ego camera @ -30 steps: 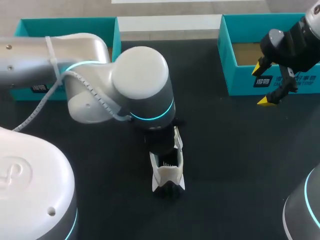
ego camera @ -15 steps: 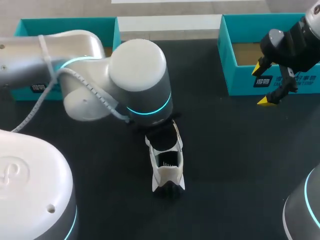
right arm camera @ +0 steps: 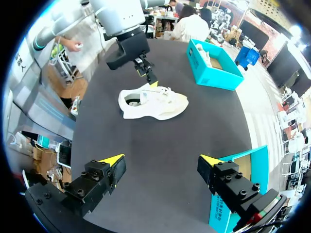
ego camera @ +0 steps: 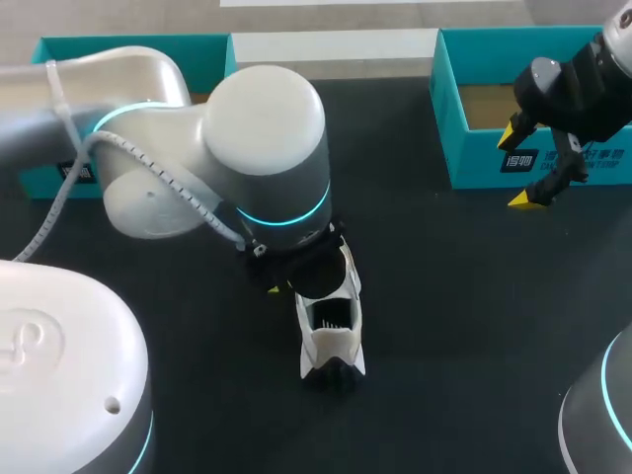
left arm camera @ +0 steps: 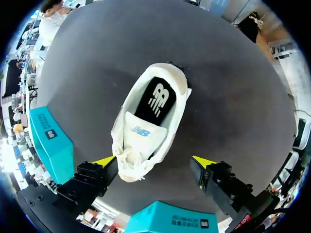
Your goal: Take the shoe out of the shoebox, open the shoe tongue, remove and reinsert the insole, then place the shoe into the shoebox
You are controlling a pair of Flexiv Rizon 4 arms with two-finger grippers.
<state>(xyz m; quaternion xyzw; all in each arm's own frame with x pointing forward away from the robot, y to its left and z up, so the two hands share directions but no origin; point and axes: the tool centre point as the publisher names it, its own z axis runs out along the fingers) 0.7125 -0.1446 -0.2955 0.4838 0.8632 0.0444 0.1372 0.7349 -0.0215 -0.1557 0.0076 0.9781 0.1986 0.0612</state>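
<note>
shoe point(ego camera: 331, 326) lies on the table point(ego camera: 454, 296); our right gripper point(ego camera: 518, 166) hangs spread by the right box point(ego camera: 449, 128), bare inside where seen.
left wrist: left gripper point(left arm camera: 154, 162) gapes around the toe, gripping nothing. we judge it light and soft; pinch the tongue point(left arm camera: 143, 136).
right wrist: left box point(right arm camera: 214, 77) holds something white.

1. I count one white shoe point(ego camera: 331, 331), with one black insole point(left arm camera: 156, 97) inside it.
2. Two teal boxes: left shoebox point(ego camera: 138, 49) and right shoebox point(ego camera: 474, 158), either side of the shoe.
3. My two grippers: left gripper point(left arm camera: 154, 162) over the shoe, right gripper point(ego camera: 516, 166) well right of it.
</note>
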